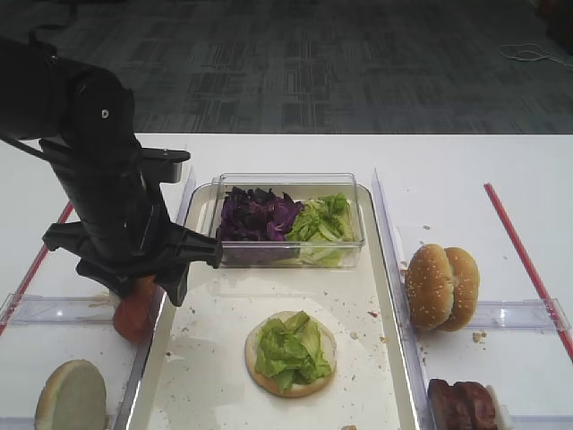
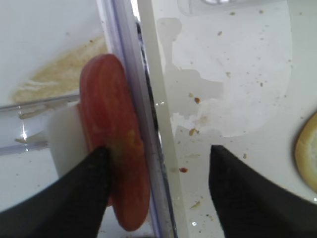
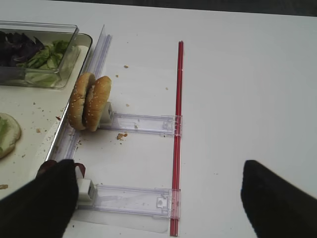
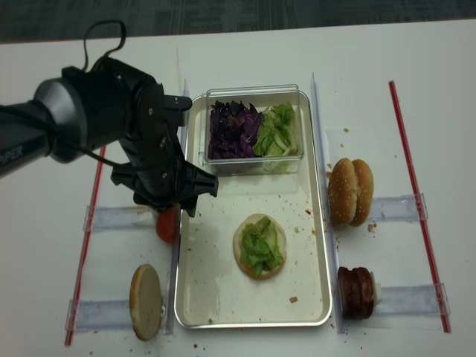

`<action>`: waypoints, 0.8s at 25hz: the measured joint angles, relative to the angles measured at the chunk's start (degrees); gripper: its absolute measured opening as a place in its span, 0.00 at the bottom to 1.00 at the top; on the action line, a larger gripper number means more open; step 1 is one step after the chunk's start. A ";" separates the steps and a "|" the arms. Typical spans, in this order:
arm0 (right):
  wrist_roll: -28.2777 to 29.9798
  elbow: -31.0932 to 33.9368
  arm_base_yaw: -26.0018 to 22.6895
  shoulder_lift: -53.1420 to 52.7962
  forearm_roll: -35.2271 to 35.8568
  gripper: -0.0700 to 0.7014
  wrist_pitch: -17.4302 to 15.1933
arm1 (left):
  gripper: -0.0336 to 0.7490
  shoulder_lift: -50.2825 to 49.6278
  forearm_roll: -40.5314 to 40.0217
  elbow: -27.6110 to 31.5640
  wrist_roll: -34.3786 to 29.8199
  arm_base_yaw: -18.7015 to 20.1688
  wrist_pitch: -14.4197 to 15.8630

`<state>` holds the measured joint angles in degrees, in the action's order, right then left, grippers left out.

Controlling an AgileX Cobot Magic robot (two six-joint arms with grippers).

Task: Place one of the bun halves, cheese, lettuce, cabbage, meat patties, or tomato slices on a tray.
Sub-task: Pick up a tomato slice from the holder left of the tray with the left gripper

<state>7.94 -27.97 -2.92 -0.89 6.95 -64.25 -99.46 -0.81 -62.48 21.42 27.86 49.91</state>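
Note:
A red tomato slice (image 2: 116,124) (image 1: 134,309) stands on edge just outside the left rim of the silvery tray (image 1: 224,305) (image 2: 237,74). My left gripper (image 2: 157,151) (image 4: 171,204) hangs open over it. One finger touches the slice's outer face and the other is over the tray, with the rim between them. On the tray lies a bun half topped with lettuce (image 1: 291,352). Cabbage (image 1: 258,215) and more lettuce (image 1: 320,219) fill a clear box. My right gripper (image 3: 157,166) is open over bare table. Cheese is out of view.
Two bun halves (image 1: 441,287) (image 3: 90,101) stand on edge in a clear holder right of the tray, with meat patties (image 1: 461,405) in front of them. Another bun half (image 1: 72,394) stands at the front left. A red strip (image 3: 178,124) lies on the table.

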 joint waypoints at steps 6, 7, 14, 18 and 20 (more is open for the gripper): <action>0.00 0.00 0.00 0.00 0.00 0.98 0.00 | 0.56 0.00 0.38 0.00 -0.46 0.00 -0.16; 0.00 0.00 0.00 0.00 0.00 0.99 0.00 | 0.56 0.00 0.38 0.00 -0.46 0.00 -0.27; 0.00 0.00 0.00 0.00 0.00 0.98 0.00 | 0.55 -0.20 -0.65 0.00 -0.46 0.00 -0.62; 0.00 0.00 0.00 0.00 0.00 0.99 0.00 | 0.52 -0.88 -0.84 0.00 -0.46 0.00 -0.62; 0.00 0.00 0.00 0.00 0.00 0.99 0.00 | 0.51 -1.55 -0.84 -0.12 -0.46 0.00 -0.62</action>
<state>7.94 -27.97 -2.92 -0.89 6.95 -64.25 -101.01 -1.65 -62.60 20.96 27.86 49.28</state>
